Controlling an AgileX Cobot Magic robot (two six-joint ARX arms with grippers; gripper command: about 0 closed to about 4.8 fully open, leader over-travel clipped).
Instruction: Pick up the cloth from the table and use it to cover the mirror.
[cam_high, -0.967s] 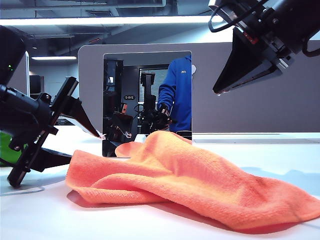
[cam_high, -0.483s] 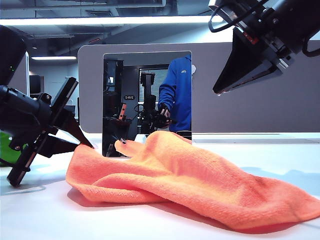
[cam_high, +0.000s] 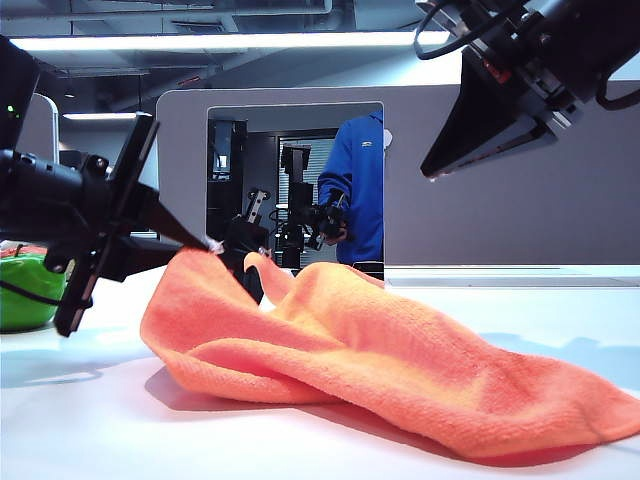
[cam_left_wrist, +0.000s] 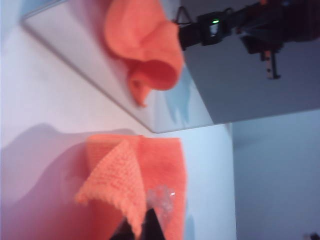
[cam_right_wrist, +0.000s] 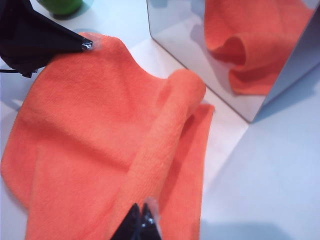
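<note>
**Left gripper pinching cloth corner in front of mirror**

Exterior view: the cloth lies crumpled on the table, spread from left of centre to the right edge, directly in front of the mirror. The left gripper comes in from the left, jaws closed on the cloth's left corner, which is raised off the table into a peak. The right gripper hangs high at upper right, well above the cloth, jaws together, holding nothing. A green object sits at the left edge behind the left arm. A grey partition stands behind the mirror.

Left wrist view: left gripper tips are clamped on a folded corner of the cloth; the mirror stands just beyond, reflecting orange fabric.

Right wrist view: right gripper tips meet, nothing between them, above a rolled fold of the cloth. The left gripper grips the far corner. The mirror stands beside the cloth's edge.
</note>
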